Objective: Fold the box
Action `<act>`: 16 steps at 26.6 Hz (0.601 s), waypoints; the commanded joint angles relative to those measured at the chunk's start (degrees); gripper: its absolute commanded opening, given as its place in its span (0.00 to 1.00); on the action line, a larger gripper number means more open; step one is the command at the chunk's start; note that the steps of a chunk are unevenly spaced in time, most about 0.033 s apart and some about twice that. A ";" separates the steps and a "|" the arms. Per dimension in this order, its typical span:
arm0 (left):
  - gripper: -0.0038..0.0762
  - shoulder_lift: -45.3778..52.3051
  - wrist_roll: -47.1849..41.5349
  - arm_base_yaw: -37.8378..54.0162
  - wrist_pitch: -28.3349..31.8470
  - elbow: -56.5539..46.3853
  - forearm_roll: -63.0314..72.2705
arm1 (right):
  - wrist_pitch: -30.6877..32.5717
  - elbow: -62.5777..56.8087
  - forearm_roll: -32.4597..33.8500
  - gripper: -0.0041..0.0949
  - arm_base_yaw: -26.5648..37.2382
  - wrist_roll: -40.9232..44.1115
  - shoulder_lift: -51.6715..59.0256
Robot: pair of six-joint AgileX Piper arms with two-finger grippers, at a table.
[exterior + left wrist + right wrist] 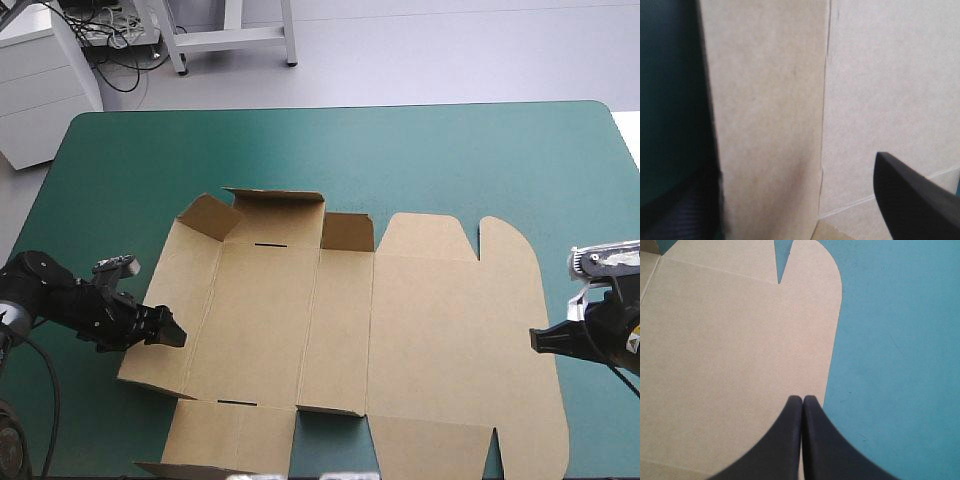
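Note:
The brown box (400,330) lies as a cut sheet, mostly flat on the teal-green cover (450,150). Its far-left flaps (270,215) stand slightly raised. My left gripper (170,332) is at the sheet's left edge, low over the table. In the left wrist view it is open (800,210), and the left panel (770,100) runs up between the two fingers. My right gripper (540,340) hovers over the sheet's right edge. Its fingers are shut (802,401), tips over the rounded flap's (740,330) rim, with nothing held.
A broad band of teal-green cover (350,140) lies between the box and the table's far edge, and a narrower strip (900,340) lies to the box's right. A white cabinet (40,80) stands beyond the far-left corner. The box's near flaps reach the table's front edge.

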State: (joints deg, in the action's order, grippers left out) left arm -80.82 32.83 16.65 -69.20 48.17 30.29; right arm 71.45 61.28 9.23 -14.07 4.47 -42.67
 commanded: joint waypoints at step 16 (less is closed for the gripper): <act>0.58 -0.82 -1.01 -0.52 -5.68 0.02 5.14 | -2.46 1.24 0.71 0.02 0.24 -0.57 -0.26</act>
State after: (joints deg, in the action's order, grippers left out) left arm -82.67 32.39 16.60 -68.86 48.01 32.61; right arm 71.45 61.28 9.19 -14.07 4.47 -42.67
